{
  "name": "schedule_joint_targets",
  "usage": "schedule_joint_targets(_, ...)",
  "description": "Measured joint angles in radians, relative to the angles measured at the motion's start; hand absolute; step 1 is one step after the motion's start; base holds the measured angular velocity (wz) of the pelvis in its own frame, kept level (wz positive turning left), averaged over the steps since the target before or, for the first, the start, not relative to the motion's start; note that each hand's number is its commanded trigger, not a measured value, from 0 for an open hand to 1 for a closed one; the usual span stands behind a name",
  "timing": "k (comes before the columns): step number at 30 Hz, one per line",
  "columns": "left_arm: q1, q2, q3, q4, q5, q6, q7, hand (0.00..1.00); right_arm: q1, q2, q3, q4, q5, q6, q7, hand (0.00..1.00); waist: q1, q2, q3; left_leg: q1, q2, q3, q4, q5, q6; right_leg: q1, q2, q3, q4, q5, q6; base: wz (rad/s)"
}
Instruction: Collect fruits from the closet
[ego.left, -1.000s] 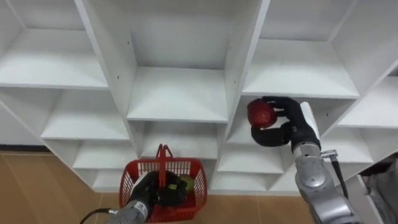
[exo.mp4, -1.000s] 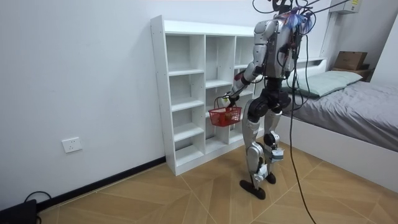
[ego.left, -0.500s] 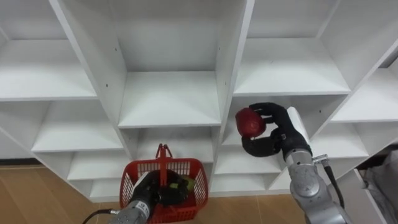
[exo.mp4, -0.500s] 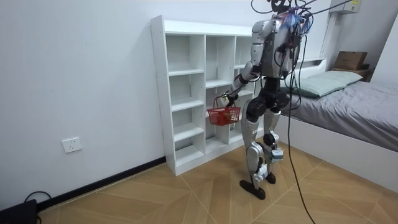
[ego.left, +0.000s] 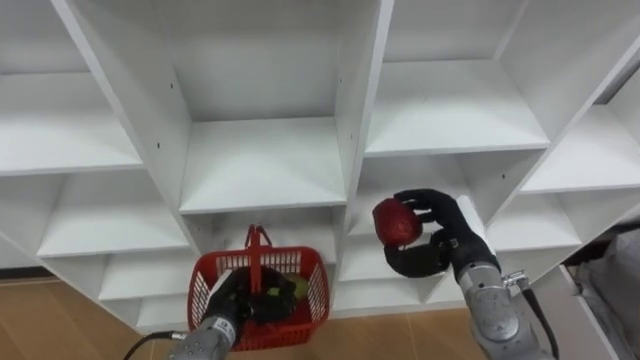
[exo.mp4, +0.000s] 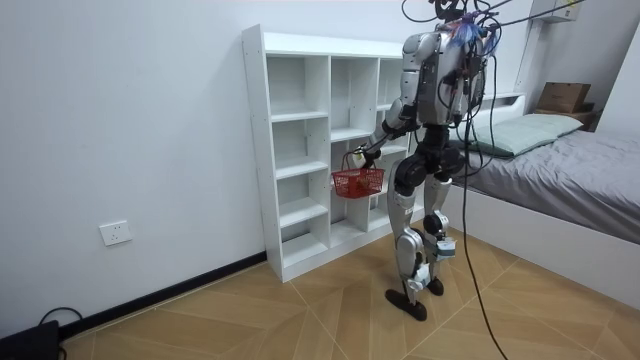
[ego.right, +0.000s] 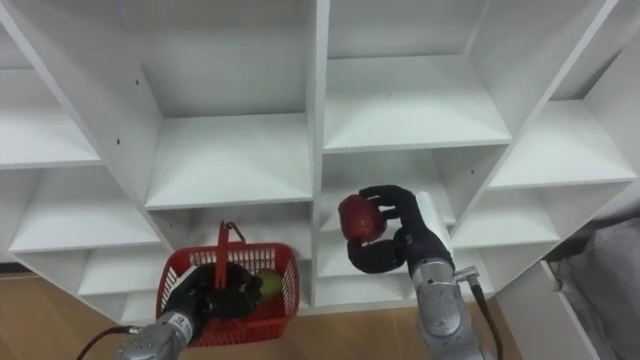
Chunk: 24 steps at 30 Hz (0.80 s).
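While left hand (ego.left: 232, 308) clasps the basket (ego.left: 308, 272), right hand (ego.left: 442, 236) curled round red fruit (ego.left: 396, 222).

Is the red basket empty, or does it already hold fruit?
Not empty: a green fruit lies inside the red basket, held by the left hand.

We face the closet (ego.left: 362, 90); basket (ego.left: 318, 295) hangs from our left hand (ego.left: 232, 308), low left; fruit (ego.left: 396, 222) in our right hand (ego.left: 440, 225), further right.
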<state>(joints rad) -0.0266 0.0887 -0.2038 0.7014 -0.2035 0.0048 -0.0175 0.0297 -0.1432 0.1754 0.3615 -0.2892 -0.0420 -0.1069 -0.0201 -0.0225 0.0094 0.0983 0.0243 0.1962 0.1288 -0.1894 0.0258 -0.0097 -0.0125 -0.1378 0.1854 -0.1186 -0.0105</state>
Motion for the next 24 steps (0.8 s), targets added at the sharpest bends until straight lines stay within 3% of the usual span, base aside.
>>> schedule_joint_targets(6, 0.000, 0.001, 0.003, -0.003, 0.001, 0.000, 0.000, 1.00, 0.035, 0.000, 0.001, -0.039, -0.010, 0.005, 0.053, 1.00, 0.001, 0.001, -0.0005, 0.000, 0.000, 0.013, 0.000, 0.000, 0.000, -0.003, 0.000, 0.009, 0.001, 0.000, 0.000, -0.05)
schedule_joint_targets(11, 0.006, 0.002, 0.003, -0.005, 0.000, 0.001, -0.008, 1.00, 0.047, -0.001, 0.000, -0.075, -0.029, 0.033, 0.100, 1.00, 0.001, 0.004, -0.0024, 0.003, 0.001, 0.021, 0.000, -0.001, 0.000, -0.004, 0.003, 0.023, 0.001, 0.000, 0.000, -0.05)
schedule_joint_targets(24, 0.030, -0.001, 0.002, -0.023, -0.001, 0.001, -0.034, 1.00, 0.070, 0.002, 0.008, -0.166, -0.042, 0.046, 0.181, 1.00, 0.001, 0.001, -0.0059, 0.013, 0.002, 0.026, 0.000, -0.001, 0.000, -0.002, 0.001, 0.035, 0.005, 0.000, -0.001, -0.02)
